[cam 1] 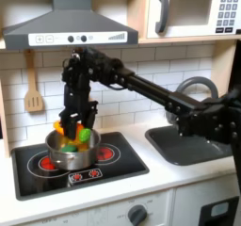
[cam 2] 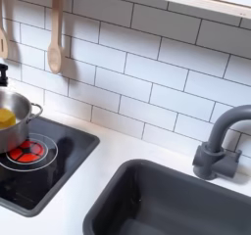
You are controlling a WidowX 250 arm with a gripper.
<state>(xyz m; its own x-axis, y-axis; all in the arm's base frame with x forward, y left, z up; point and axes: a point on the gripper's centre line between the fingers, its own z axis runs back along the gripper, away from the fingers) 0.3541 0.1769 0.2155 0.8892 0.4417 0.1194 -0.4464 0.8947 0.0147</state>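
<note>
— Where do we find the gripper (cam 1: pixel 73 126)?

— In the first exterior view we see it hanging straight down from the black arm (cam 1: pixel 141 87), right over the metal pot (cam 1: pixel 70 154); its tips reach down among the things piled in the pot; we cannot tell whether the jaws are open or closed, since the fingers are dark, small and blurred against the contents.

— And what lies in the pot?

— We make out a green piece (cam 1: pixel 84 135) at the first exterior view's right of the gripper and an orange-yellow piece (cam 1: pixel 59 130) at its left; both rise above the rim; whether the gripper touches either, we cannot say.

— Where does the pot stand?

— On the black stove top (cam 1: pixel 122 164), over the burner at the first exterior view's left; a red burner ring (cam 1: pixel 104 153) shows just beside the pot at its right; in the second exterior view we see the pot (cam 2: pixel 22 118) cut off by the left edge, with something yellow (cam 2: pixel 6 117) inside it and a red burner ring (cam 2: pixel 26 152) in front.

— What else do we see about it?

— A wooden spatula (cam 1: pixel 33 96) hangs on the white tiled wall (cam 1: pixel 132 103); a dark sink (cam 2: pixel 167 202) with a grey tap (cam 2: pixel 218 146) lies well apart from the pot; above we see a hood (cam 1: pixel 66 24) and a microwave (cam 1: pixel 196 10).
</note>
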